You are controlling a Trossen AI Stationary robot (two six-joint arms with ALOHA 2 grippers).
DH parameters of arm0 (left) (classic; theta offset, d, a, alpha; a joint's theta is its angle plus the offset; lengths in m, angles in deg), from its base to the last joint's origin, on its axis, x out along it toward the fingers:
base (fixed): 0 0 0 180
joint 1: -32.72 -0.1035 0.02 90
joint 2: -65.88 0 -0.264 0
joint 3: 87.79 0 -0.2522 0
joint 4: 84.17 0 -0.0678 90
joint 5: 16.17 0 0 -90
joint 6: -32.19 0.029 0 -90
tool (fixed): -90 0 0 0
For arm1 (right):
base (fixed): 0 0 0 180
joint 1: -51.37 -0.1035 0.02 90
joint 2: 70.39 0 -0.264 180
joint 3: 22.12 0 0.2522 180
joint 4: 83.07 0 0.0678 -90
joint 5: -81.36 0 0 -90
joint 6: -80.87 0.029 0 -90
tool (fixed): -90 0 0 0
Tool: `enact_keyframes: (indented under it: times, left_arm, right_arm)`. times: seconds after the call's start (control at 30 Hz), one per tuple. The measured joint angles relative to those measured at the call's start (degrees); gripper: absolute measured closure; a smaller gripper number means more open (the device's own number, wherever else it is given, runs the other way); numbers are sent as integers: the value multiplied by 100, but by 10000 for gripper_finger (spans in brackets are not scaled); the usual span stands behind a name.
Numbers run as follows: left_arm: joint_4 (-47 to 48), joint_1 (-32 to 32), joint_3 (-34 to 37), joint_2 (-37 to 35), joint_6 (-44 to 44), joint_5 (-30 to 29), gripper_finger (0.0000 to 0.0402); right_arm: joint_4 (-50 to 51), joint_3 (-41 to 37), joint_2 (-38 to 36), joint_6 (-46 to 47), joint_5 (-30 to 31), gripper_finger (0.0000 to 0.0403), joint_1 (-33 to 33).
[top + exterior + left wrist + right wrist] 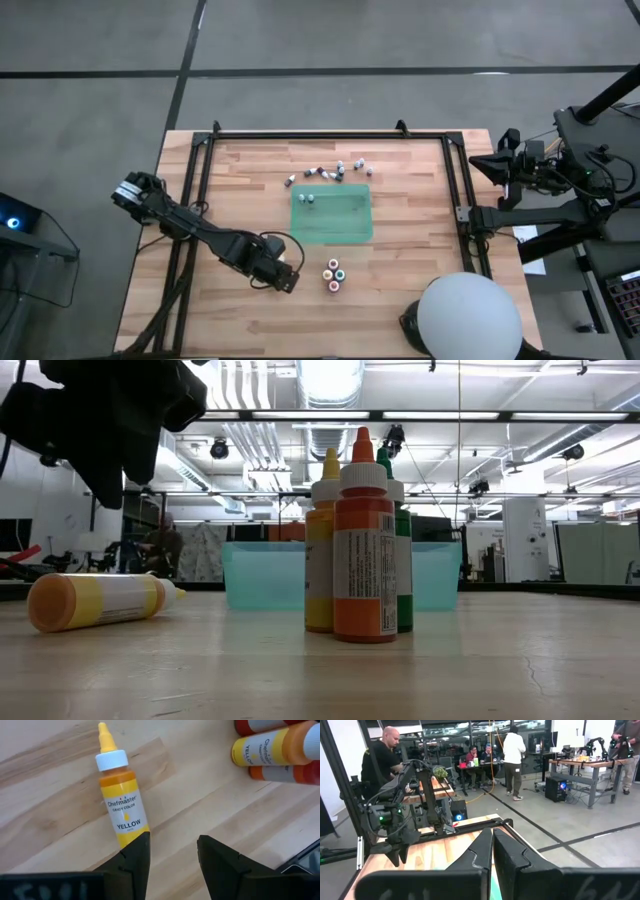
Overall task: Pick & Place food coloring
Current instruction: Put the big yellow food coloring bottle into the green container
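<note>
Left gripper (172,855) apart, empty, over lying yellow bottle (121,802) on table (50,795); base by one finger, long axis skewed off gap; right gripper (492,850) together, well away

Yellow bottle (121,802) white-capped; orange bottle (364,545); green bottle (402,575), probably; teal tray (332,214); light wood table (420,240).

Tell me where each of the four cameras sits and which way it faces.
High: overhead, straight down on the table; both arms show.
Low: table height, level past upright bottles to the teal tray; left arm above.
Left wrist: down past the open left gripper at a lying yellow bottle.
Right wrist: past the shut right gripper into the room.
Low and left wrist share the yellow bottle.
</note>
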Motion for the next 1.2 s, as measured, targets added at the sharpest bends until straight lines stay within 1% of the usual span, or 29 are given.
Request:
enact_keyframes:
  times: [0.17,0.6,0.7,0.87,0.97,1.03,1.2]
  left_arm:
    - [0,-1,0,0,55,-102,266]
    - [-12,-30,193,-1,-126,-91,262]
    - [-105,-39,241,-2,-272,-57,239]
    - [-309,-50,376,-2,-396,182,176]
    - [-520,-56,426,-2,-319,378,150]
    - [-533,-82,438,-2,-327,440,144]
    - [-360,-245,462,41,-364,452,147]
  right_arm:
    - [-1,2,0,-1,0,394,0]
    - [1,2,2,3,0,394,0]
    - [1,1,1,-7,0,394,0]
    - [-1,0,0,-6,0,394,0]
    - [0,0,0,-5,0,394,0]
    - [0,2,0,-5,0,394,0]
    - [0,2,0,-5,-1,394,0]
